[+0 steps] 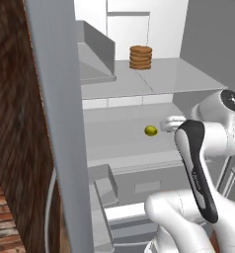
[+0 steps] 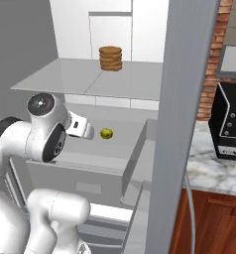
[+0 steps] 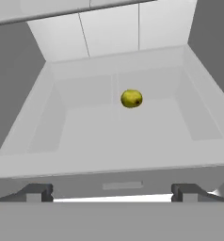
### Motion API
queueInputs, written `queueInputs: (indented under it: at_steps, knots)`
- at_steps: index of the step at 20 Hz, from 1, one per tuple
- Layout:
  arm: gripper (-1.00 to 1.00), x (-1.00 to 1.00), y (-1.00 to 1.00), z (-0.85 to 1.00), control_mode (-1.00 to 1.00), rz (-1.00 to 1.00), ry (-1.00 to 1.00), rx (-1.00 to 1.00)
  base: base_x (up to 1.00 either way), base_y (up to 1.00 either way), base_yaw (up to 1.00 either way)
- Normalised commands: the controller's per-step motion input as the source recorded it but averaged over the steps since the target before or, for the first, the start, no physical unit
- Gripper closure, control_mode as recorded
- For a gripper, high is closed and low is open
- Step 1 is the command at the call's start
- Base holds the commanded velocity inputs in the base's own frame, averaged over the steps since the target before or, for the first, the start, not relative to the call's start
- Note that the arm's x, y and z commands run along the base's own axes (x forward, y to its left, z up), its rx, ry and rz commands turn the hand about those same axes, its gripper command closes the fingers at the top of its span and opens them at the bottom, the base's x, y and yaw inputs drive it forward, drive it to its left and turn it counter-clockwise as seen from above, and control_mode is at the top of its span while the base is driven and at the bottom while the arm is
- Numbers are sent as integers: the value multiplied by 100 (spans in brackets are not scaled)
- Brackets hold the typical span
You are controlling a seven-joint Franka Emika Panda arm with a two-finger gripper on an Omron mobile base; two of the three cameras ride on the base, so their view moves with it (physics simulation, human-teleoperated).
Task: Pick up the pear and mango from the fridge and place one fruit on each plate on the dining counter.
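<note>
**Open jaws face the pear inside the fridge**

In the hand view the gripper [image 3: 112,192] has its two dark tips spread wide at the bottom edge, at about 7 and 5 o'clock, with nothing between them and nothing touched. The pear [image 3: 132,99], small and yellow-green, lies well ahead of the tips, near the middle of the view toward 12 o'clock, alone on a pale shelf.

The fridge [image 1: 139,79] stands open, with a white back wall and grey sides. In the left base view the pear [image 1: 150,130] sits on the middle shelf, just left of the white hand at about 3 o'clock. In the right base view the pear [image 2: 106,133] lies just right of the hand, near the picture's centre. On the shelf above stands a stack of brown ridged discs [image 1: 140,57], toward 12 o'clock. Brick wall shows at the left edge of the left base view; in the right base view a marble counter [image 2: 209,173] carries a black appliance [image 2: 229,126] at 3 o'clock.

The fridge's door edge [image 2: 182,124] cuts a grey band across both base views and hides part of the shelves. The fingertips themselves can be seen at the end of the hand in both base views.
</note>
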Motion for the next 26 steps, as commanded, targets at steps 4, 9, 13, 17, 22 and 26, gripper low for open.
queueInputs:
  at_steps: [4, 9, 13, 17, 22, 26]
  knots:
    - [-100, 75, -32, -36, -100, 0, 0, 0, 0, 0, 0]
    - [-100, 76, -24, -36, -100, 0, 2, 0, 0, 0, 0]
    - [-100, 58, -9, -37, -100, 1, 0, 0, 0, 0, 0]
    - [-100, 50, 0, -38, -100, 2, 1, 0, 0, 0, 0]
    - [-100, 51, 0, -31, -100, 2, 1, 0, 0, 0, 0]
    - [-100, 51, 0, -22, -100, 2, 1, 0, 0, 0, 0]
